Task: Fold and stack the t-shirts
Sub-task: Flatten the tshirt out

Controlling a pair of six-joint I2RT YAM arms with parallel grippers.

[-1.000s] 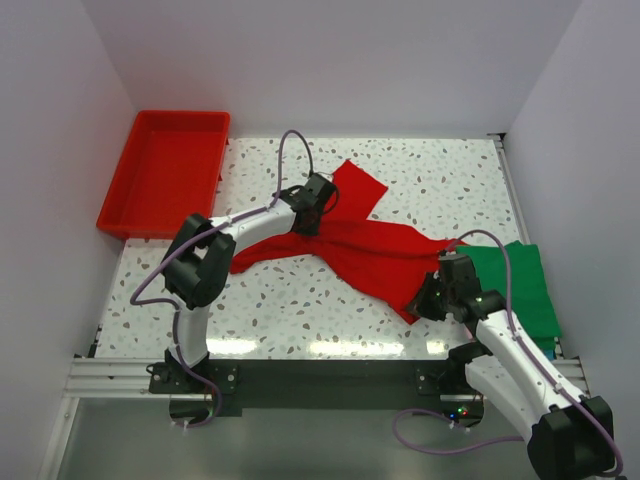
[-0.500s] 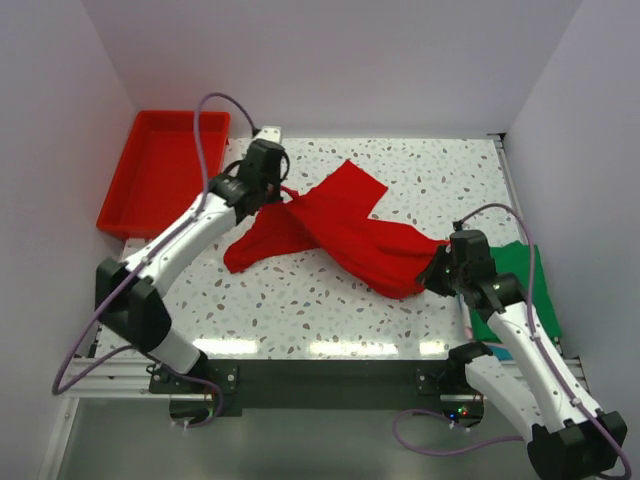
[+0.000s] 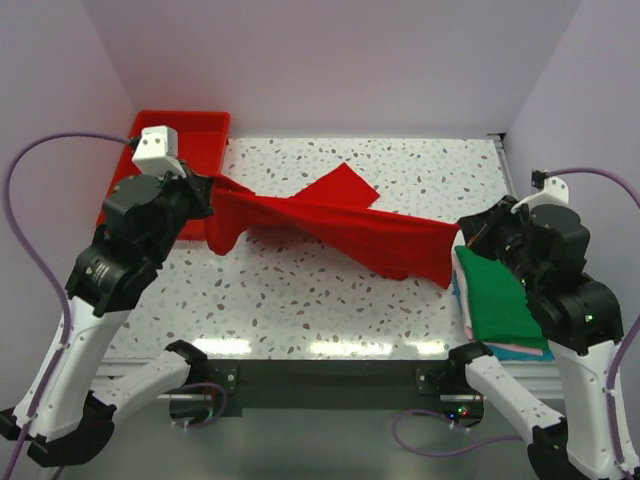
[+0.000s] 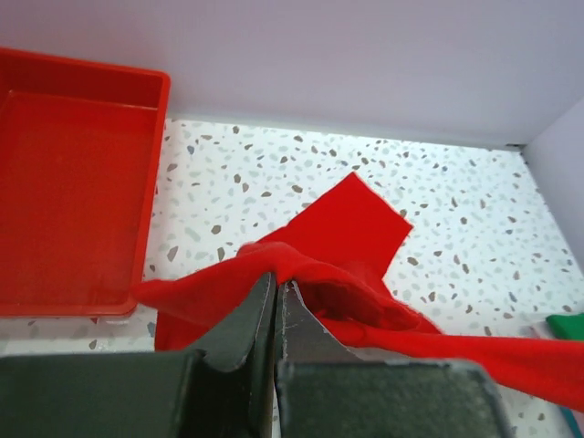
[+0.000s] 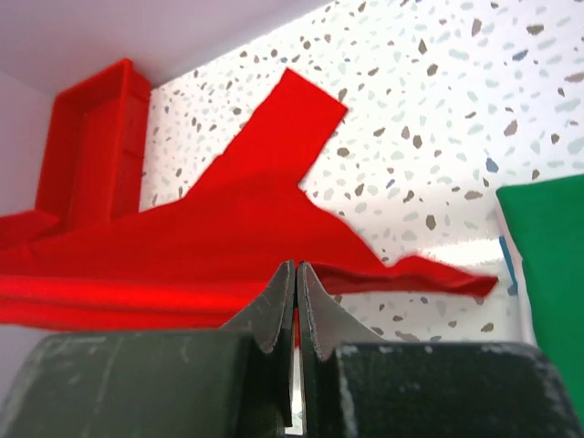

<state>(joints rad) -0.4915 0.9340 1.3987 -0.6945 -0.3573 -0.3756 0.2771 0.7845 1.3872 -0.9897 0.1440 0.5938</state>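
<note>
Red t-shirt (image 3: pixel 340 225): we see it raised taut beside the tray (image 3: pixel 202 136), earlier slack.
Left pincer (image 4: pixel 276 283): clamps it.
Right pincer (image 5: pixel 297 270): clamps it.

Red t-shirt (image 3: pixel 340 228): we see soft matt cloth, creased and limp, no sheen.
Green t-shirt (image 3: pixel 500 295): same matt cloth, smooth where it lies folded.
Tray (image 3: pixel 190 135): rigid red plastic, smooth and faintly glossy.
Table (image 3: pixel 300 300): we note a speckled, stone-look top, smooth, with glossy light streaks along the near edge.
Left gripper (image 4: pixel 276 281) and right gripper (image 5: pixel 297 272): dark matt fingers, plastic by the look, faintly scuffed.
Left arm (image 3: pixel 90 335): white shell, smooth, glossy plastic.
</note>
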